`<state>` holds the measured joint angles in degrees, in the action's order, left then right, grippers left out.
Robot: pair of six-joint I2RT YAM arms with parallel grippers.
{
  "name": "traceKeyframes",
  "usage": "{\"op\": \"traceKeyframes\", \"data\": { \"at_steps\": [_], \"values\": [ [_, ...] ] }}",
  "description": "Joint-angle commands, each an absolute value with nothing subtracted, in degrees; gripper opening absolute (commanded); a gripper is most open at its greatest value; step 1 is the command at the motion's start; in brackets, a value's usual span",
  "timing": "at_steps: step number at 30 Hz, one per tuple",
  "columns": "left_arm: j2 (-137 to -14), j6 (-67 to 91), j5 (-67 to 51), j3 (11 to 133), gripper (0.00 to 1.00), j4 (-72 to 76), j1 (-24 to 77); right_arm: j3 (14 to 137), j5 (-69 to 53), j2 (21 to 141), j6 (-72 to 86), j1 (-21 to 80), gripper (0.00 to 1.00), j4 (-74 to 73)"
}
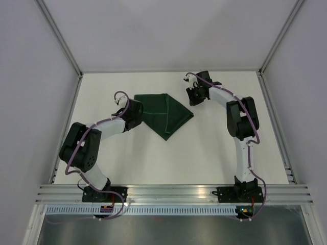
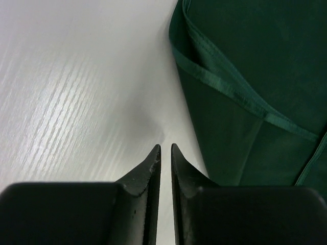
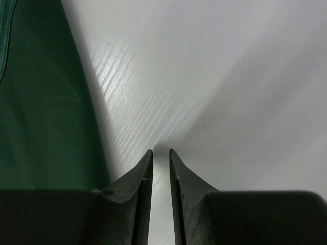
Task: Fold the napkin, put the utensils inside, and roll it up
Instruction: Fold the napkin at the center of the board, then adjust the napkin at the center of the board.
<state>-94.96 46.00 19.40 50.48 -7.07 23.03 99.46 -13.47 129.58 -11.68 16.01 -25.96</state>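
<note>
The dark green napkin [image 1: 164, 116] lies folded into a rough triangle on the white table, pointing toward me. My left gripper [image 1: 137, 113] sits low at its left edge. In the left wrist view the left gripper [image 2: 165, 147] has its jaws nearly together with nothing between them, and the napkin [image 2: 255, 76] with its hemmed folds lies just to the right. My right gripper [image 1: 194, 97] is off the napkin's far right corner. In the right wrist view the right gripper [image 3: 161, 151] is likewise nearly closed and empty, with the napkin [image 3: 41, 112] to its left. No utensils are in view.
The white table [image 1: 214, 153] is walled by grey panels at the back and both sides, with metal rails [image 1: 173, 191] along the near edge where the arm bases sit.
</note>
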Motion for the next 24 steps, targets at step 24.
{"op": "traceKeyframes", "data": {
  "at_steps": [24],
  "values": [
    [-108.7,45.8,16.6,65.2,0.16,-9.6,19.3,87.1,-17.0,122.3,-14.5,16.0,0.24,-28.7]
  ]
}}
